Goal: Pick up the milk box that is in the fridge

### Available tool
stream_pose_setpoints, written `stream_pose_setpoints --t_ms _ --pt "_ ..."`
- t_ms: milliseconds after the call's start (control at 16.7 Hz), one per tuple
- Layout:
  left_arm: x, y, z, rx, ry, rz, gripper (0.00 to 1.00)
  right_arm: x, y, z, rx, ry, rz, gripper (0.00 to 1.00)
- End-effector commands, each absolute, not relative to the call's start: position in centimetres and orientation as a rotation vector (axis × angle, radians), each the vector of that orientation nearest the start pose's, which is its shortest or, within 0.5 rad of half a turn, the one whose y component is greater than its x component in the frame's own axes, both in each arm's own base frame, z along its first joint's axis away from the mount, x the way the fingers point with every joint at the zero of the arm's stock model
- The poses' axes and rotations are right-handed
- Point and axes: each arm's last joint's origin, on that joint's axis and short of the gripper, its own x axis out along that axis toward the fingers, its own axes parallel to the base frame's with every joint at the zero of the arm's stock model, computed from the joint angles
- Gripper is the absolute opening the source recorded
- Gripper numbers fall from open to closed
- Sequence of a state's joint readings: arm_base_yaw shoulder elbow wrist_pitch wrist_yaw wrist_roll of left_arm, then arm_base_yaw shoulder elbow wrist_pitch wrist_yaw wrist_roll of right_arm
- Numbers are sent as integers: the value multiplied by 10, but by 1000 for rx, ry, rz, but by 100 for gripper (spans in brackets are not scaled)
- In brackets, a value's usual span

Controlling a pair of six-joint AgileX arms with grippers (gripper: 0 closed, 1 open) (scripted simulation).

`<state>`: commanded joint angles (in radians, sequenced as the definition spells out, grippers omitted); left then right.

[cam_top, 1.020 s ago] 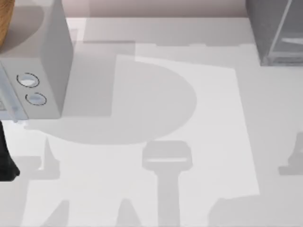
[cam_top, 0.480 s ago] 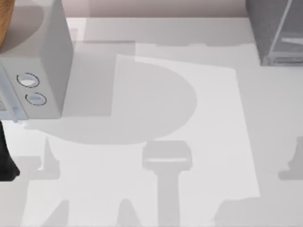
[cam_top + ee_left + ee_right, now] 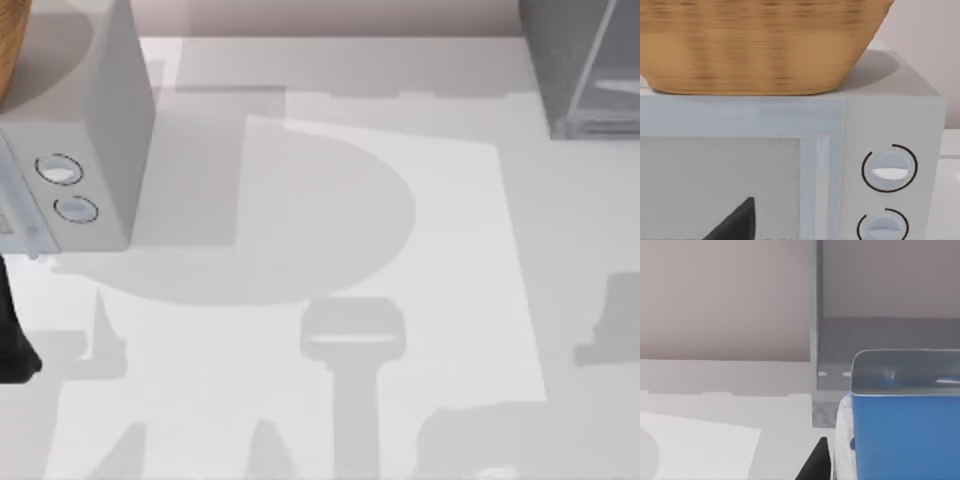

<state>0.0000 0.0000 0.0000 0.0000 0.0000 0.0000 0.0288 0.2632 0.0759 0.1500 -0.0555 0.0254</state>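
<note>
The fridge [image 3: 585, 65] stands at the far right corner of the counter [image 3: 330, 200] — a dark-grey cabinet, its paler panel and shelf just visible in the top view. In the right wrist view the milk box [image 3: 902, 420] sits very close to the camera, its bright blue face up front and a strip of white along its side, with the fridge's upright edge [image 3: 815, 340] and dark interior behind it. A black fingertip of the right hand [image 3: 816, 462] shows just beside the carton's white side; whether it touches, or how far that hand is spread, I cannot tell.

At the far left corner of the counter is a lighter grey box with two round knobs [image 3: 75, 150], a woven basket [image 3: 760, 45] resting on its top. The left wrist view faces this box's front, and one dark fingertip of the left hand [image 3: 737, 222] pokes in before its door panel — how wide that hand stands cannot be told either.
</note>
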Motion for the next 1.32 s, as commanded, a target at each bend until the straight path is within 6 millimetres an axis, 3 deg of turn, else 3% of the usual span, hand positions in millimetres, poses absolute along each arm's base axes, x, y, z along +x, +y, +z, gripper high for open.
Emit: stream_pose_setpoints --t_ms 600,1320 --pt "106 -1 160 0 0 0 100 174 22 202 21 82 270 0" --pt "106 -1 160 0 0 0 100 246 44 191 39 114 419 0"
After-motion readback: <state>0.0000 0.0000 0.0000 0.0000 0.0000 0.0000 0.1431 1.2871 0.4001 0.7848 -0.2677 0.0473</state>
